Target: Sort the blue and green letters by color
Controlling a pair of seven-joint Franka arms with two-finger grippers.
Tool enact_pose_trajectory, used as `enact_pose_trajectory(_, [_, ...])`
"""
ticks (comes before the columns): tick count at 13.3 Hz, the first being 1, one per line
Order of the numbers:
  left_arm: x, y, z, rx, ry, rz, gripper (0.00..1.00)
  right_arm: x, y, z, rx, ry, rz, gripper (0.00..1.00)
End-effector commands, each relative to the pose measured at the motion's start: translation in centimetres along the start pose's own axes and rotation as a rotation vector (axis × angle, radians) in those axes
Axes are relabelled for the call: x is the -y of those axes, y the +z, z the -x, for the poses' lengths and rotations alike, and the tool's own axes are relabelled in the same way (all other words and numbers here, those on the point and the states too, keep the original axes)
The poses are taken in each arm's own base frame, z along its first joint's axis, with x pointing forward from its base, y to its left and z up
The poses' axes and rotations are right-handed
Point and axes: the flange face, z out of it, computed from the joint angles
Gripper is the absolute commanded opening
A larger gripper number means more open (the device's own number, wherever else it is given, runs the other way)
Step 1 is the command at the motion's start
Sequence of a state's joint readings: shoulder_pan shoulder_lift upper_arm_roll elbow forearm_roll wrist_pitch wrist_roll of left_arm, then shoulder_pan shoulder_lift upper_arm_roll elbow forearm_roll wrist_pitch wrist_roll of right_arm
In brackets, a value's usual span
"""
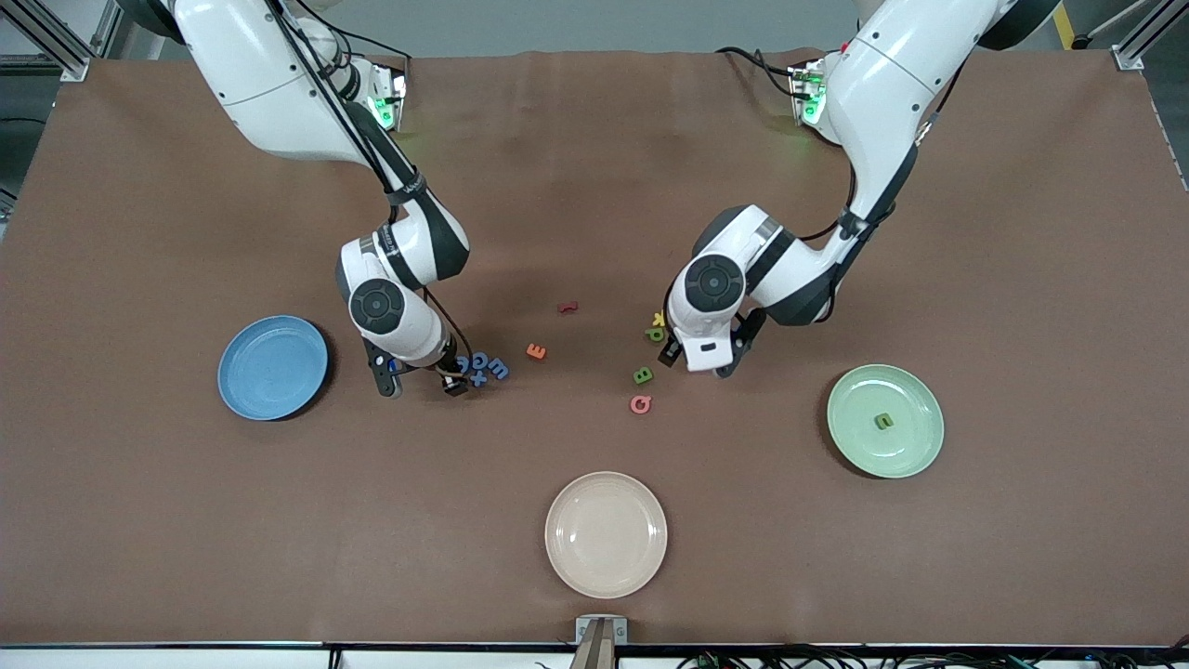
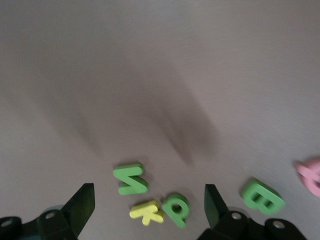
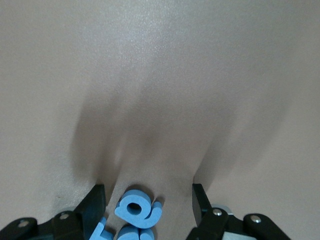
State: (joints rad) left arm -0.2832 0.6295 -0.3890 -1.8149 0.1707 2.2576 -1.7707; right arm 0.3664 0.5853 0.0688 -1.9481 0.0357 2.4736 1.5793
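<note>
The left gripper (image 2: 150, 210) is held low over a cluster of green letters (image 2: 131, 178) and the yellow K (image 2: 146, 212), fingers spread wide, nothing gripped. A green B (image 1: 642, 375) and a pink Q (image 1: 640, 404) lie nearer the front camera. One green letter (image 1: 883, 421) lies on the green plate (image 1: 915, 446). The right gripper (image 3: 149, 205) is spread wide around the blue letters (image 3: 137, 210), which are clustered on the table beside the blue plate (image 1: 272, 367). An orange E (image 1: 536, 351) and a red letter (image 1: 568, 307) lie between the arms.
</note>
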Motion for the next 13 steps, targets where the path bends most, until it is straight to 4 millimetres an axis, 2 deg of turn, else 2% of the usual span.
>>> enact_pose_trajectory(1, [2.1,0.7,0.7,0.002,-0.119,0.024,0.94,-0.1,0.0,1.2,0.017,-0.002,0.000,0.78])
enact_pose_trajectory(5, [2.1,2.2,0.5,0.010,-0.165,0.006,0.89,0.0,-0.2,2.1,0.034,-0.004,-0.005,0.75])
enact_pose_trajectory(9, [1.9,3.5,0.4,0.023,-0.169,0.013,0.74,0.0,-0.1,1.8,0.026,-0.018,-0.001,0.71])
enact_pose_trajectory(12, [2.1,4.5,0.6,0.027,-0.166,-0.001,0.64,0.0,-0.1,1.7,0.024,-0.047,-0.001,0.54])
enact_pose_trajectory(13, [2.0,4.4,0.3,0.027,-0.169,-0.001,0.50,0.0,-0.1,1.7,0.022,-0.049,-0.001,0.50])
